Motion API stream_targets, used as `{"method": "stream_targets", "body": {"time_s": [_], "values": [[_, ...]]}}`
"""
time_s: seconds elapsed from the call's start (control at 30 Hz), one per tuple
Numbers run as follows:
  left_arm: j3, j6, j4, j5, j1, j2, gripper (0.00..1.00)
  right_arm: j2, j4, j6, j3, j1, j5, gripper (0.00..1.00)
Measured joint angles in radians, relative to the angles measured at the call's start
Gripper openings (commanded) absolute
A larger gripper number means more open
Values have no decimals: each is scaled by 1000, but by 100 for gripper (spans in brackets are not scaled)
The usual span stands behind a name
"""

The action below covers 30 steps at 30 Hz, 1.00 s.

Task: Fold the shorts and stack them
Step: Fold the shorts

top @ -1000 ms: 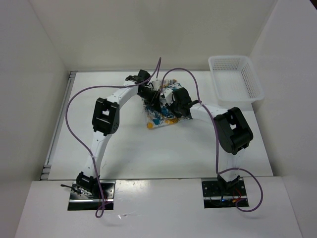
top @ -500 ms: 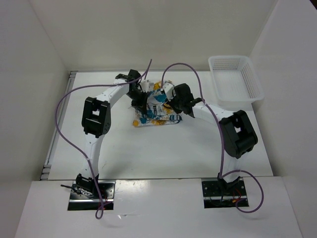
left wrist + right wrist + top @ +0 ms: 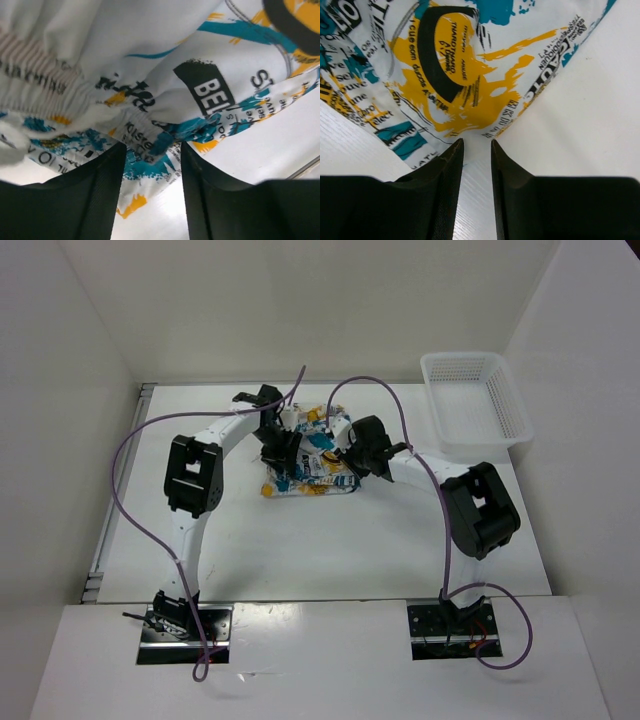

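**Top and wrist views.** The soft white fabric shorts printed in teal, orange-yellow and black (image 3: pixel 312 462) lie bunched on the white table (image 3: pixel 300 540). They sit between the two arms and well apart from the white plastic mesh basket (image 3: pixel 462 356).

The left gripper (image 3: pixel 151 150) has its jaws apart, with the gathered edge of the cloth lying in the gap but not pinched. The right gripper (image 3: pixel 477 142) is narrowly parted over bare table at the hem and grips nothing.

We judge this to be a fold in the course of being laid. The next move calls for both open grippers to draw back from the shorts.
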Motion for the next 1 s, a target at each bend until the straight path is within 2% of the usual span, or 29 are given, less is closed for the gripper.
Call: {"method": "stream_targets", "body": {"time_s": [0.17, 0.2, 0.27, 0.3, 0.43, 0.53, 0.57, 0.6, 0.73, 0.87, 1.0], "values": [[-7, -3, 0, 5, 27, -62, 70, -7, -14, 6, 39, -15, 34, 39], [-7, 0, 0, 8, 38, -85, 78, -9, -21, 11, 66, -26, 37, 41], [1, 0, -1, 19, 66, -145, 81, -14, -30, 18, 127, -62, 41, 49], [16, 0, -2, 24, 79, -176, 87, -21, -31, 20, 157, -87, 46, 52], [68, -1, 40, 27, 132, -308, 88, -80, -31, 23, 232, -207, 78, 63], [42, 0, 96, -46, 180, -423, 90, -131, -31, 33, 251, -306, 91, 75], [16, 0, 123, -84, 204, -460, 90, -148, -32, 35, 251, -337, 94, 77], [-13, 0, 144, -118, 233, -494, 94, -167, -38, 36, 251, -375, 98, 86], [-180, 0, 224, -251, 403, -600, 99, -240, -71, 42, 235, -499, 83, 99], [-403, -1, 294, -345, 540, -692, 99, -394, -93, 50, 98, -575, 67, 99], [-597, 0, 315, -339, 580, -782, 99, -557, -143, 117, -13, -569, 68, 99]]}}
